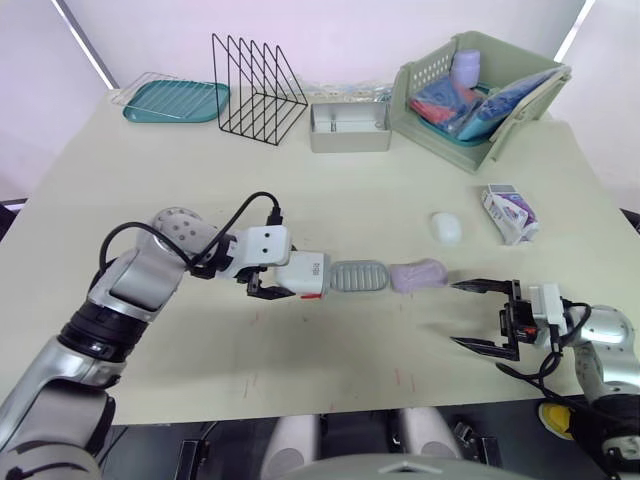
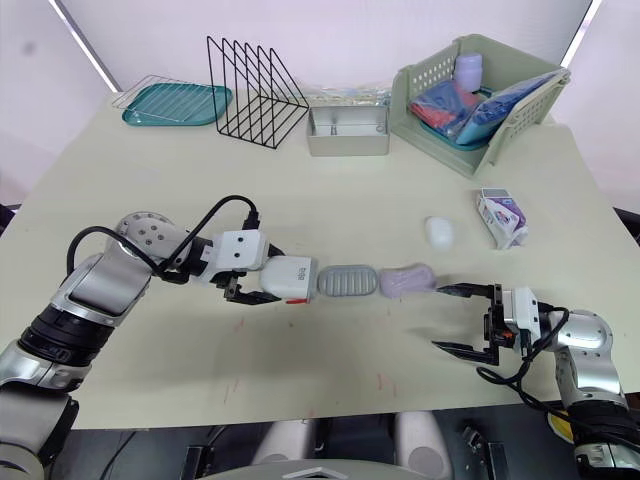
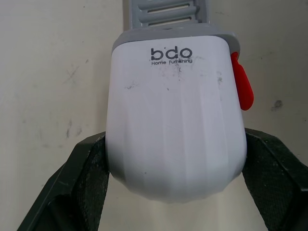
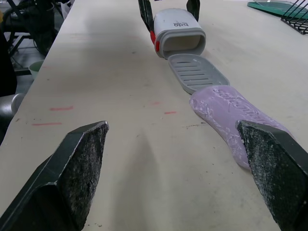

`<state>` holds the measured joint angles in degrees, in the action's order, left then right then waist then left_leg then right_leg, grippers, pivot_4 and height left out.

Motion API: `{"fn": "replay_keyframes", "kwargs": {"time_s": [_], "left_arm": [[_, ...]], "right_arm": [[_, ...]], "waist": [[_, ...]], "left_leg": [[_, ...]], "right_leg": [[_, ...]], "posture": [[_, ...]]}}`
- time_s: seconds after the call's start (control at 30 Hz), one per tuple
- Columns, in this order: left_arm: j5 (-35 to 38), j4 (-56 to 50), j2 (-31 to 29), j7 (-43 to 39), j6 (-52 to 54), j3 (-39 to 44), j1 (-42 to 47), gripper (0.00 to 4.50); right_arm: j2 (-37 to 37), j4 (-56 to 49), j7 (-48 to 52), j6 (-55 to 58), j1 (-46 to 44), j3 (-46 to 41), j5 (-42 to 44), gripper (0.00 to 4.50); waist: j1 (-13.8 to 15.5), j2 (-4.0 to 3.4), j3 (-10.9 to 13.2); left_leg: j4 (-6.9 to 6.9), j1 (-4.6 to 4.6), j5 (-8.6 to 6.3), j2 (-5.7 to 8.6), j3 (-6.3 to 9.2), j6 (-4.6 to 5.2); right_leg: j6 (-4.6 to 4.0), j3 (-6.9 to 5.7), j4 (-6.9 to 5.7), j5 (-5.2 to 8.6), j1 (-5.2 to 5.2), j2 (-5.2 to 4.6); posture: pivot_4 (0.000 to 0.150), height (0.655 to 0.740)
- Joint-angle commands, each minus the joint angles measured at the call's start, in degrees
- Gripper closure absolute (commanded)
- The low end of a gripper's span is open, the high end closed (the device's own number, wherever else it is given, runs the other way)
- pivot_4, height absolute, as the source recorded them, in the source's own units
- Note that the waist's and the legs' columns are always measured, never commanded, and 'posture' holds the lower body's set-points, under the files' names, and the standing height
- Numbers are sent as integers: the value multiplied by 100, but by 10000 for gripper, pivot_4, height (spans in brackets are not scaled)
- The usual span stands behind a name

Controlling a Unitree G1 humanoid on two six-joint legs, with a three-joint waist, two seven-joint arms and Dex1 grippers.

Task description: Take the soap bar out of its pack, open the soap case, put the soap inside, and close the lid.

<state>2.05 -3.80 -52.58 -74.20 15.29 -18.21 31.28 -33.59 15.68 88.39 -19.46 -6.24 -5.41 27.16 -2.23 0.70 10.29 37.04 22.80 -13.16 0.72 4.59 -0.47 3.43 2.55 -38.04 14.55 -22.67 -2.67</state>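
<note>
Soap bar point(image 1: 418, 275), purple, lies on the table point(image 1: 330, 190) just right of the frame's centre, its end against the grey tray point(image 1: 358, 276) that is slid out of the white soap case point(image 1: 305, 273). The left gripper point(image 1: 268, 289) is clamped on the case's closed end. The right gripper point(image 1: 458, 314), at lower right, has its fingers spread wide, just beside the soap. The pack point(image 1: 510, 213) stands at right.

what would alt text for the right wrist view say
The right gripper, open wide, hovers over the table just short of a purple soap bar. Beyond the soap, in a line, lie a grey slotted tray and the open white soap case, gripped by the left gripper.
</note>
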Motion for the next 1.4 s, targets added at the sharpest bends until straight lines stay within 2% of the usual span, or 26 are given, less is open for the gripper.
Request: {"fn": "replay_keyframes", "kwargs": {"time_s": [0.03, 0.07, 0.13, 0.47, 0.63, 0.77, 0.9, 1.0, 1.13, 1.23, 1.33, 1.4], "left_arm": [[8, 29, -57, -62, -84, 143, -42, 10749], [-3, 56, -55, -47, -100, 152, -38, 10749], [-52, 138, -78, -34, -204, 158, -37, 127], [302, 188, -178, -185, -449, 594, -87, 127], [1146, -267, -170, -312, -25, 1262, -282, 127], [1545, -493, -242, -346, 149, 1627, -528, 127], [2004, -786, -45, -107, 142, 2119, -1003, 127], [2352, -1026, 383, 313, 79, 2519, -1516, 127], [2532, -1346, 883, 775, -192, 2997, -2388, 127], [2529, -1550, 1084, 725, -614, 3217, -3333, 127], [2385, -1483, 1237, 653, -1151, 3156, -3896, 127], [2287, -1424, 1297, 629, -1366, 2996, -4025, 127]], "right_arm": [[-51, -139, 5, 24, -15, -71, 142, 561], [-48, -155, 5, 43, -11, -81, 167, 561], [-46, -182, 5, 78, -3, -92, 201, 0], [-101, -195, 8, 142, -16, -91, 226, 0], [-223, -297, 14, 324, -102, -108, 257, 0], [-301, -536, 48, 582, -136, -127, 449, 0], [-299, -1016, 2, 1071, -156, -223, 914, 0], [-278, -1300, -86, 1190, -214, -164, 942, 0], [-363, -1641, -376, 1456, -467, 75, 640, 0], [-626, -1802, -690, 2053, -1071, 503, 96, 0], [-835, -1731, -1022, 2730, -1856, 1044, -583, 0], [-958, -1633, -895, 2874, -2211, 1373, -890, 0]], "waist": [[0, 0, 0], [1, 0, 0], [-1, 0, 0], [4, 0, 0], [1, 0, 1], [-5, -1, 0], [-5, -1, 1], [7, -1, 0], [-10, -1, 0], [9, -1, 0], [12, -4, 0], [57, -3, 0]], "left_leg": [[0, 0, 0, 0, 0, 0], [0, 0, 0, 0, 0, 0], [0, 0, 0, 0, 0, 0], [1, 1, 0, 0, 0, 0], [1, 2, 0, 0, -1, 0], [1, 1, 0, -5, 0, 0], [1, 1, 0, -18, -1, 0], [2, 0, 0, -22, -1, 0], [2, 0, 0, -25, 0, 0], [0, -4, -1, -33, 1, -1], [2, -5, -1, -30, -14, -1], [2, -2, -1, -29, -13, -1]], "right_leg": [[0, 0, 0, 0, 0, 0], [0, 0, 0, 0, 0, 0], [0, 0, 0, 0, 0, 0], [0, 0, -1, 0, 0, 0], [0, 0, -1, 0, -1, -1], [0, 0, -1, 0, -1, -2], [0, 1, -2, 0, -1, -2], [0, 0, -1, 0, 0, -3], [0, 1, -1, -1, -1, -4], [-1, 6, -1, -1, -7, -3], [-2, 6, 2, -2, -6, -10], [-3, -2, 4, -1, -6, -10]], "posture": [[1500, 7400], [1500, 7400], [1500, 7400], [1500, 7400], [1500, 7400], [1500, 7400], [1500, 7400], [1500, 7400], [1500, 7400], [1500, 7400], [1500, 7400], [1500, 7400]]}}
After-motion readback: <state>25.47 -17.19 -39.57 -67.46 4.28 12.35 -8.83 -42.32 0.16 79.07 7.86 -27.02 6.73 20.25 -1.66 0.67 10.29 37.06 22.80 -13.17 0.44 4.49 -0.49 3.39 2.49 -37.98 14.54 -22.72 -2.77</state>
